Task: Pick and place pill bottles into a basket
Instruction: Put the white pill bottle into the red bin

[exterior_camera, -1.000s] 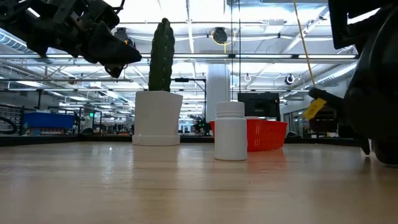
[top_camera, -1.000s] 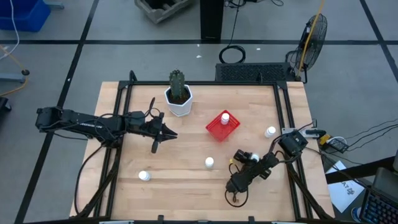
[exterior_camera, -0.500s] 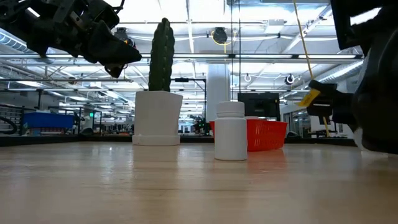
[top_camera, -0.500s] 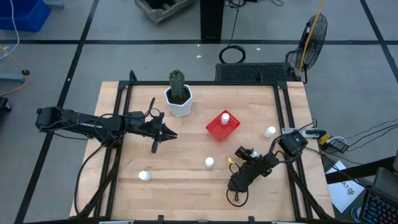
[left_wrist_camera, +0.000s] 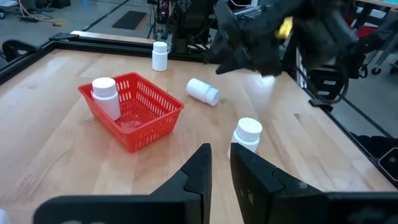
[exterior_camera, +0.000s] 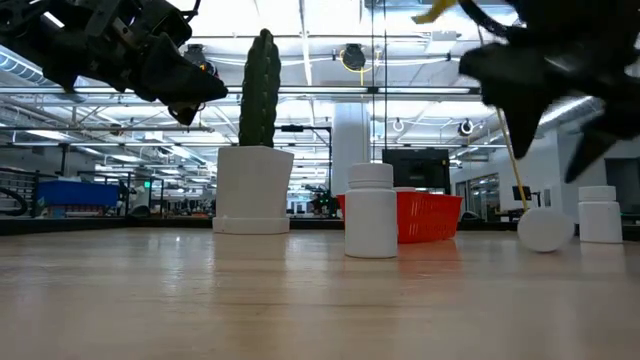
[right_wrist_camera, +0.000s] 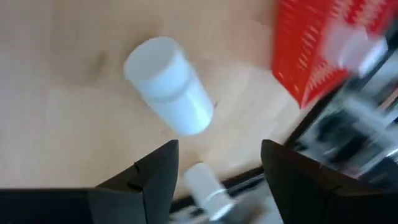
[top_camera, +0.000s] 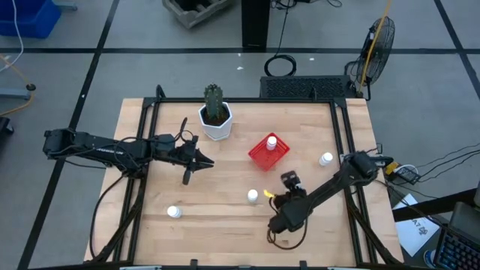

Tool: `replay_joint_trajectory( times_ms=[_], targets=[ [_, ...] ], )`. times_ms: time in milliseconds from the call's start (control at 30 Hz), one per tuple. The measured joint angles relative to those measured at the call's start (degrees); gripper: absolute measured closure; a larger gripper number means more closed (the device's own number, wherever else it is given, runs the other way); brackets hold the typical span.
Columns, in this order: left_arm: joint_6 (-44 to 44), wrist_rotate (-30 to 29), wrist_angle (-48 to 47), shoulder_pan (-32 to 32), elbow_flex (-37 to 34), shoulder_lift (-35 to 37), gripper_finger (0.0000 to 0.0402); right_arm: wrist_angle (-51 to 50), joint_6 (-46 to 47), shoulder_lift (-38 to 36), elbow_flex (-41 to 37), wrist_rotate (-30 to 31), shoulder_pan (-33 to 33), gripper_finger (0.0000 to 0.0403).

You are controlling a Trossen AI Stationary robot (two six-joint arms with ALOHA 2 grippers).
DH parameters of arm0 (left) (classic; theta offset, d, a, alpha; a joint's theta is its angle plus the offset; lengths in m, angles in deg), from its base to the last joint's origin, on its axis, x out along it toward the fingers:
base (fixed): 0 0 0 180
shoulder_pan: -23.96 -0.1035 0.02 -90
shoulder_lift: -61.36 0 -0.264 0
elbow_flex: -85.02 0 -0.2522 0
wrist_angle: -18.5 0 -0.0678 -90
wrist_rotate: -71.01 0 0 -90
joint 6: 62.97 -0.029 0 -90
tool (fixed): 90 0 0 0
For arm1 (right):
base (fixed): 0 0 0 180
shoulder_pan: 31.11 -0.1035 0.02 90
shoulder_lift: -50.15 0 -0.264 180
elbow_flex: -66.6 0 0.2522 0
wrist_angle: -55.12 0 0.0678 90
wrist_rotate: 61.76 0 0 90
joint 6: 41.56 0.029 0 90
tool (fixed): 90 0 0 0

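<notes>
The red basket [top_camera: 268, 151] stands mid-table with one white pill bottle [left_wrist_camera: 104, 96] upright inside. Another bottle [top_camera: 253, 196] stands on its base near the basket. A third [left_wrist_camera: 203, 91] lies on its side on the wood. One more [top_camera: 326, 159] stands by the right rail, and one [top_camera: 174, 212] stands at the near left. My right gripper [exterior_camera: 555, 150] hangs open above the lying bottle [exterior_camera: 543, 228], touching nothing. In its wrist view a bottle [right_wrist_camera: 168, 84] shows beyond the open fingers [right_wrist_camera: 217, 149]. My left gripper [top_camera: 204, 161] waits shut and empty above the table's left half.
A white faceted pot with a green cactus [top_camera: 216, 120] stands at the far side, left of the basket. Black rails [top_camera: 341, 135] run along the table's left and right sides. Bare wood lies between the basket and the left gripper.
My right gripper has risen from low over the table near the right side and rolled about its own line, fingers staying open. In the low view it no longer blocks the right side, where a bottle lying on its side and an upright one now show.
</notes>
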Motion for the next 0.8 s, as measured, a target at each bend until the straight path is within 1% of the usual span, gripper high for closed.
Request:
replay_joint_trajectory(
  times_ms=[67,133,200,233,267,367,433,467,533,600,733,800],
  targets=[
    [0.3,0.0,0.0,0.0,0.0,0.0,0.0339,2.1,8.0,-2.8,-0.2,0.0,0.7,0.0181],
    [0.4,0.0,0.0,0.0,0.0,0.0,0.0339,7.7,15.4,-6.6,-1.2,-0.4,1.8,0.0181],
    [0.5,0.0,0.0,0.0,0.0,0.0,0.0339,14.2,19.3,-10.6,-2.7,-2.1,3.3,0.0181],
    [0.5,0.0,0.0,0.0,0.0,0.0,0.0339,17.8,19.7,-12.7,-3.7,-3.0,4.0,0.0181],
    [0.5,0.0,0.0,0.1,0.0,0.0,0.0339,21.3,18.3,-14.9,-5.0,-4.3,4.6,0.0181],
    [0.9,-0.1,0.0,0.5,0.0,0.0,0.0339,29.2,5.1,-20.9,-8.8,-6.4,5.2,0.0183],
    [0.8,0.0,0.0,1.0,0.0,0.0,0.0339,32.5,1.3,-23.7,-11.6,-6.1,5.4,0.0189],
    [0.8,0.0,0.0,1.2,0.0,0.0,0.0339,33.6,0.5,-24.8,-13.0,-7.0,6.2,0.0193],
    [0.8,0.0,0.0,1.7,0.0,0.0,0.0339,34.4,0.1,-26.0,-15.8,-10.8,8.2,0.0201],
    [0.5,-0.1,0.0,2.0,0.0,0.0,0.0339,34.0,-0.8,-26.1,-18.8,-12.9,9.5,0.0207],
    [0.1,-0.1,0.0,2.1,0.0,0.0,0.0339,36.4,-8.5,-26.0,-22.9,-19.8,10.3,0.0214],
    [0.1,-0.1,0.0,2.1,0.0,0.0,0.0339,36.4,-11.4,-25.8,-24.0,-21.3,10.0,0.0214]
  ],
)
